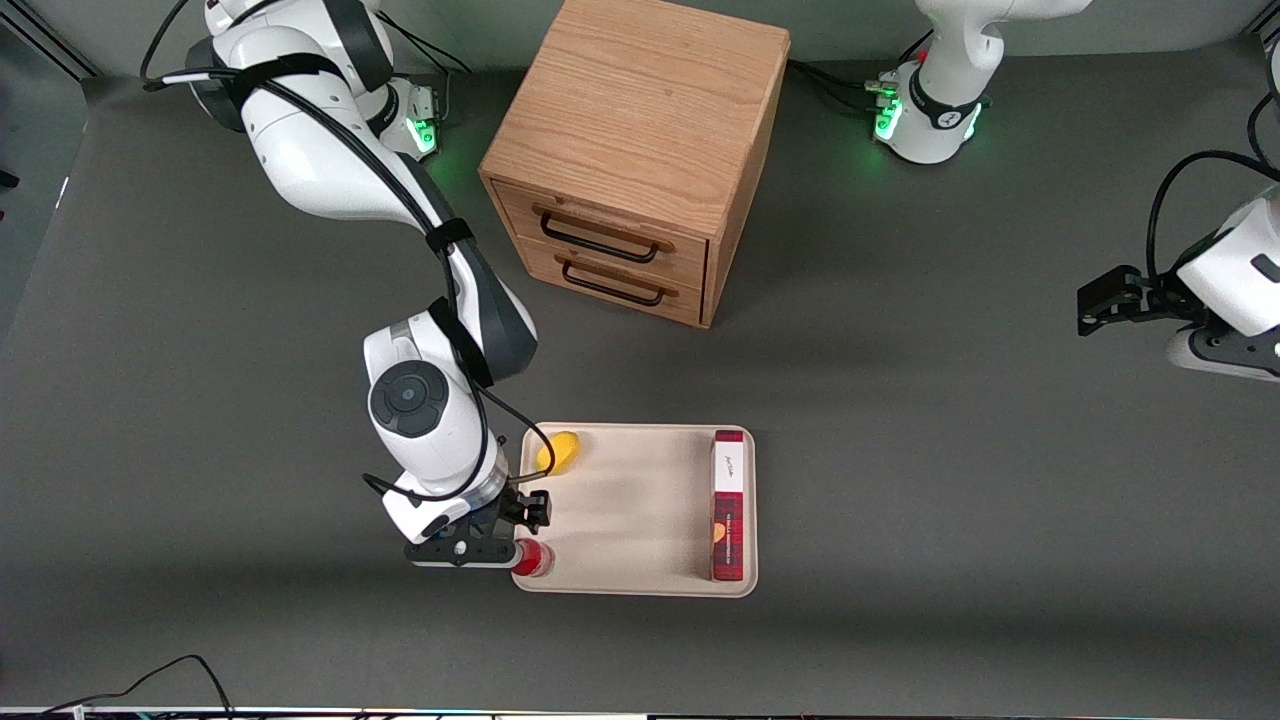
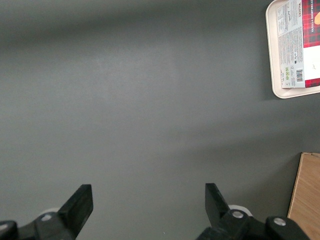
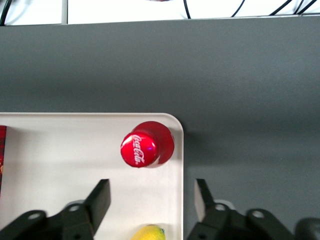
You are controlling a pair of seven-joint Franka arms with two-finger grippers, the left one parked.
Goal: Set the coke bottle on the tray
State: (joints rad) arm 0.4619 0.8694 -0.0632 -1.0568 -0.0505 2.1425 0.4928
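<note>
Since the coke bottle (image 3: 146, 145) stands upright inside the tray (image 1: 640, 560), in the corner nearest the front camera at the working arm's end, we judge the placing itself done. Our gripper (image 3: 152, 200) hangs above the tray just beside the bottle, released, fingers (image 3: 101, 196) spread with nothing between them and apart from the bottle (the cap's white lettering shows plainly from above). What seems left is only drawing the arm away. Also on the tray lie a lemon (image 1: 559, 452), farther from the front camera along the same edge, and a long red plaid box (image 1: 729, 505) at the parked arm's end. From the front the gripper hides part of the bottle, so we cannot check there how squarely it sits.
</note>
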